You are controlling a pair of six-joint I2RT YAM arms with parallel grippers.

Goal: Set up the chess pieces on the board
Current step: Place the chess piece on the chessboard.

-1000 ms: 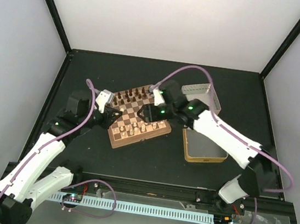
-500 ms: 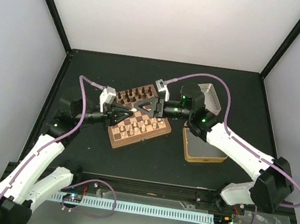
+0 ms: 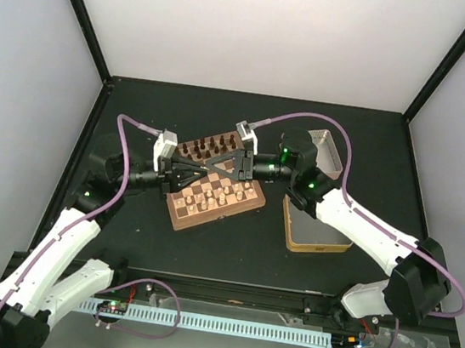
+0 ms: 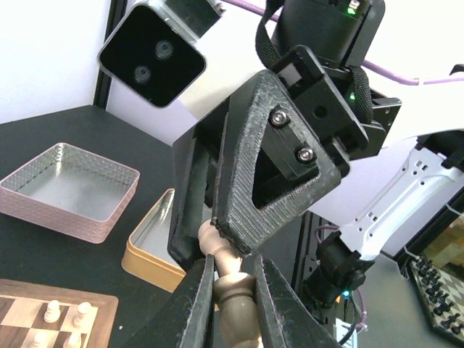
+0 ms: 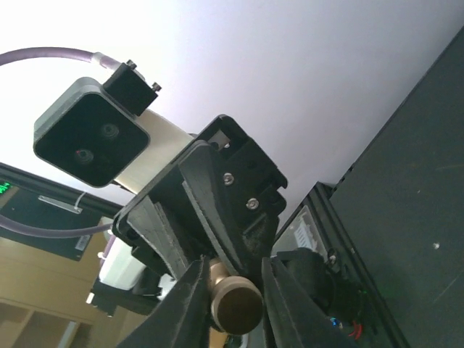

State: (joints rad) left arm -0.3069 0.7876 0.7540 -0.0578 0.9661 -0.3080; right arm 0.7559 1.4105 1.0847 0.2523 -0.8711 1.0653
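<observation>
A pale chess piece [image 4: 233,297] hangs in the air above the board [image 3: 180,217], held between both grippers. My left gripper [image 4: 232,264] is shut on its neck, and my right gripper [image 5: 233,270] meets it tip to tip, its fingers [image 4: 268,167] closed around the far rounded end. In the right wrist view the piece's round end [image 5: 235,308] sits between my own fingers. From above, the two grippers [image 3: 207,171] touch over the board's middle. Other pale chess pieces [image 3: 221,194] stand on the near rows, and dark pieces [image 3: 210,147] on the far rows.
A gold rectangular tin [image 3: 317,235] lies right of the board, under the right arm. A pinkish-silver square lid [image 3: 326,148] sits behind it. Both show in the left wrist view, lid [image 4: 72,192] and tin [image 4: 148,246], beyond the board's corner [image 4: 29,319].
The right gripper rose and turned over the board to face the left gripper, then closed its fingers around the piece's free end. The left gripper rose and kept its grip.
</observation>
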